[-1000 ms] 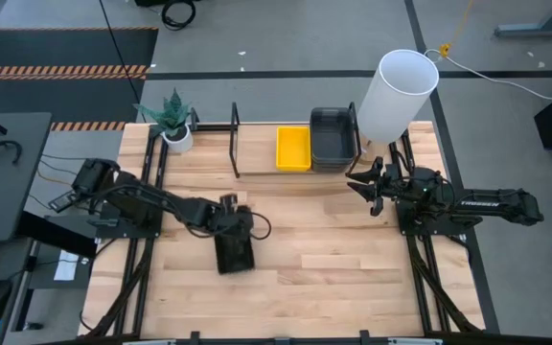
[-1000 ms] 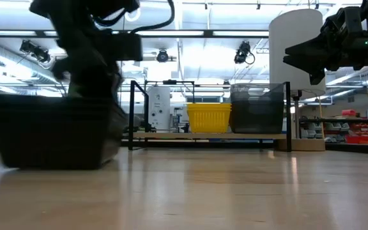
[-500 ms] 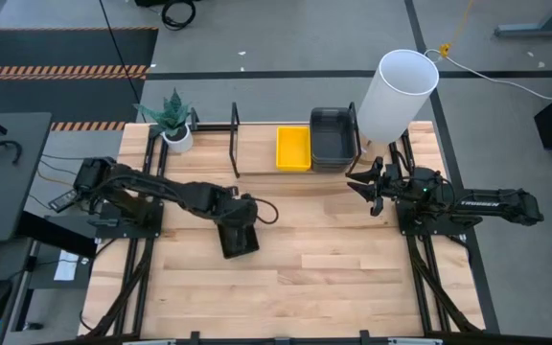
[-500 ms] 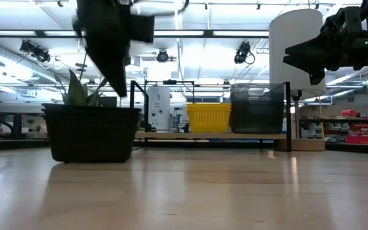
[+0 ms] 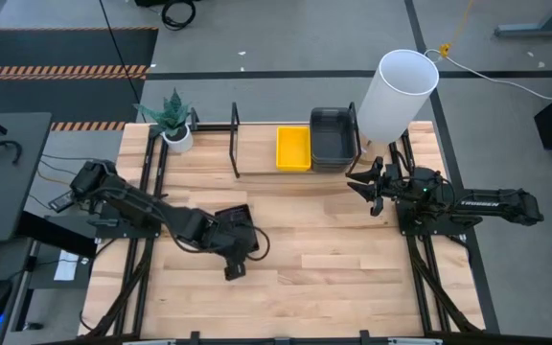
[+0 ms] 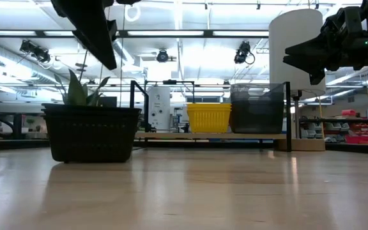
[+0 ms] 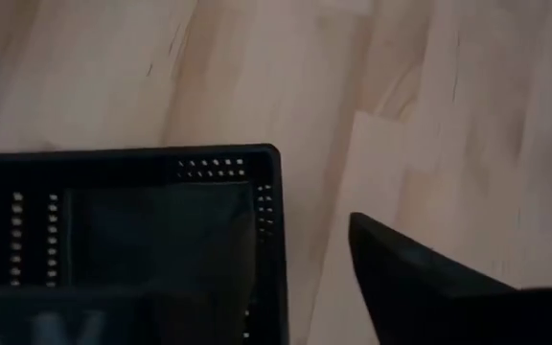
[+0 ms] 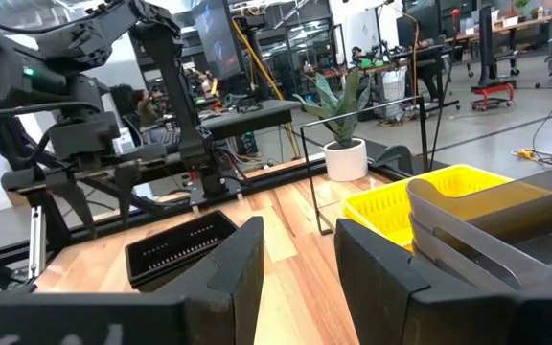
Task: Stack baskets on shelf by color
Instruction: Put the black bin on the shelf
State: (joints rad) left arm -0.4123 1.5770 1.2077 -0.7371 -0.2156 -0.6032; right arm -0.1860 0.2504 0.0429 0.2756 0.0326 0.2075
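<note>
My left gripper (image 5: 235,271) hangs above the table (image 5: 353,278), left of its middle, fingers parted and holding nothing. The black basket (image 5: 230,222) sits flat on the planks just beside it, toward the back edge; my left wrist camera looks down into its perforated walls, and nothing of mine touches it. Farther back, near the rear edge, the shelf (image 5: 257,171) carries the yellow basket (image 5: 293,148) and, touching its right side, the smoky grey basket (image 5: 332,136). A potted plant (image 5: 173,121) stands at the back left corner. A tall white cylinder (image 5: 395,94) stands at the back right corner. My right gripper (image 5: 364,187) waits in the air near the right edge, fingers spread, empty.
</note>
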